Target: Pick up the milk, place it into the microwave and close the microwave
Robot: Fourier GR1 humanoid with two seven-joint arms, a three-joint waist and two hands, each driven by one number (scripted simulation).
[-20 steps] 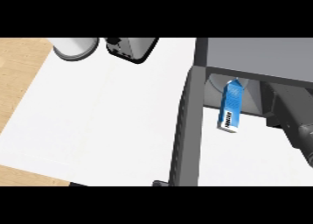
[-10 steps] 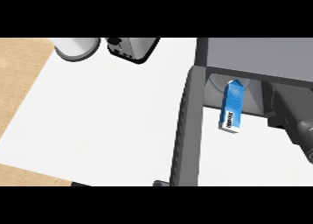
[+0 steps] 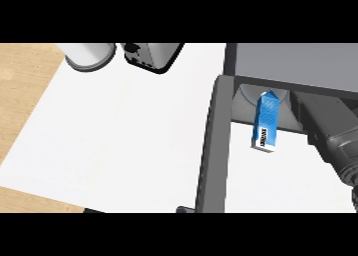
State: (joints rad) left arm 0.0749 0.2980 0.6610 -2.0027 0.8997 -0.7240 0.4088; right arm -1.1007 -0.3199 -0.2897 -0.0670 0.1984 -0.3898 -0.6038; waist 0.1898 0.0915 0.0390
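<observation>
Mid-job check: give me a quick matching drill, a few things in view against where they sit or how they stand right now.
Things:
1. milk carton
2. microwave door
3. right forearm
4. white cylinder

Places or states:
A. top left of the counter
B. swung open
C. along the view's right edge
D. at the microwave's opening, blue, lying lengthwise

Pairs: 1-D, 2-B, 3-C, 4-A

Kitchen — white counter, open microwave, toaster at back edge.
</observation>
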